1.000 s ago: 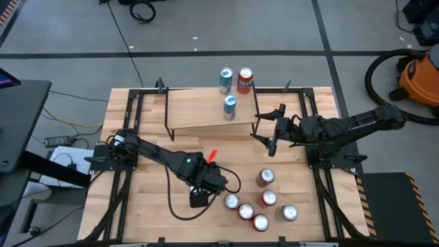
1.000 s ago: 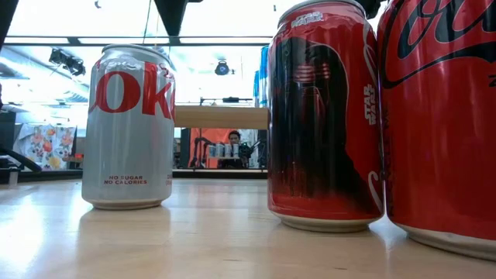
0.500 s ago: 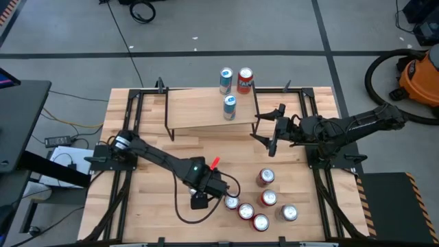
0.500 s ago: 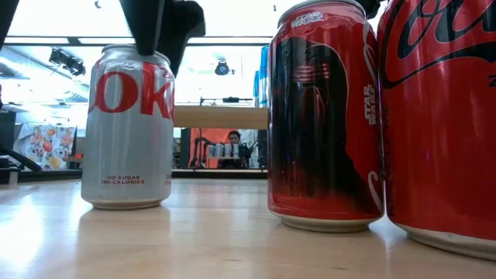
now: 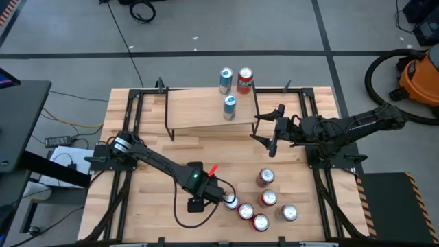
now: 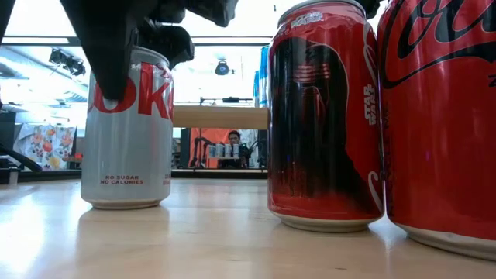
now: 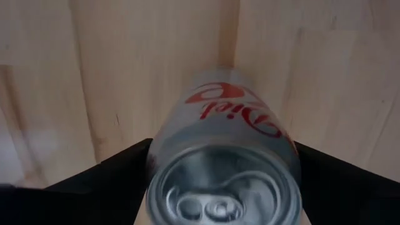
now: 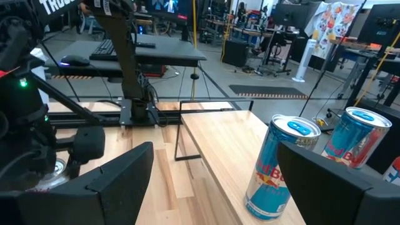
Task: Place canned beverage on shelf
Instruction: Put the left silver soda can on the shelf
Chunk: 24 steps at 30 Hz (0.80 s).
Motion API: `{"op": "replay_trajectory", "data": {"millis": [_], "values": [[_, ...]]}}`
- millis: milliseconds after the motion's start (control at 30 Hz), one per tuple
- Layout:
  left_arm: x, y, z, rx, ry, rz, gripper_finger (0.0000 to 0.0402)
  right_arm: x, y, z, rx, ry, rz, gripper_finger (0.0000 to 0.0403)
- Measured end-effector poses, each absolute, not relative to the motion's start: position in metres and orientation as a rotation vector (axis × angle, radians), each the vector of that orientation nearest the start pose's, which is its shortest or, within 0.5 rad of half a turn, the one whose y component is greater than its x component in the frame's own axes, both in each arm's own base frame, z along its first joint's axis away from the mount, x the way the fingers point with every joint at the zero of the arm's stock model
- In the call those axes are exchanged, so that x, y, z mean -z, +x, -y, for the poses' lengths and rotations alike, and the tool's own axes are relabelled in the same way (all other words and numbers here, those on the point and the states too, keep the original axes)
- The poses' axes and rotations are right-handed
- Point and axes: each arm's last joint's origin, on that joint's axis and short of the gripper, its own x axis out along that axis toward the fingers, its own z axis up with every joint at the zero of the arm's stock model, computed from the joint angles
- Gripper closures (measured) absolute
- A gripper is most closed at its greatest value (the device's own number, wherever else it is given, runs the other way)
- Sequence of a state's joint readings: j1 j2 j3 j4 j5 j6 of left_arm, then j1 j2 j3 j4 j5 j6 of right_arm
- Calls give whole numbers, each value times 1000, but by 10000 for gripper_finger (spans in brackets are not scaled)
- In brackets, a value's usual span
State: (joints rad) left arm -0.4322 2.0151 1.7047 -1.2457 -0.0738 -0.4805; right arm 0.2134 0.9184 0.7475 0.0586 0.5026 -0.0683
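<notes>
A silver Diet Coke can (image 5: 232, 201) stands upright on the table near its front edge, at the left end of a cluster of cans. My left gripper (image 7: 222, 181) points straight down over it and is open. Its two dark fingers (image 6: 108, 54) flank the can's (image 7: 231, 119) top, one on each side. The shelf (image 5: 199, 110) stands at the table's far side and bears a blue-and-silver can (image 5: 230, 107). My right gripper (image 5: 274, 130) waits open and level beside the shelf's right end.
Several red cans (image 5: 266, 178) stand just right of the silver can, the nearest (image 6: 325, 116) close beside it. A blue can (image 5: 226, 80) and a red can (image 5: 245, 80) stand at the shelf's far edge. Bare wood lies left of the cluster.
My left gripper has come down over the silver can, still open. A second ago its fingers were above the low view's frame. They now reach past the can's rim on both sides. The can has stayed in place.
</notes>
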Motion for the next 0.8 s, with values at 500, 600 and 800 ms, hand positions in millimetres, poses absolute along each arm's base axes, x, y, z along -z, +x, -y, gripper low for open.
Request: {"op": "replay_trajectory", "data": {"millis": [500, 600, 800], "values": [[-221, 352, 161, -63, 25, -1516, 53, -320, 202, -30, 285, -109, -116, 53], [-221, 352, 161, -48, 40, -1517, 73, -320, 202, -30, 285, -109, -116, 53], [-221, 351, 161, 5, 98, -1522, 103, -320, 202, -30, 285, -109, -116, 53]]}}
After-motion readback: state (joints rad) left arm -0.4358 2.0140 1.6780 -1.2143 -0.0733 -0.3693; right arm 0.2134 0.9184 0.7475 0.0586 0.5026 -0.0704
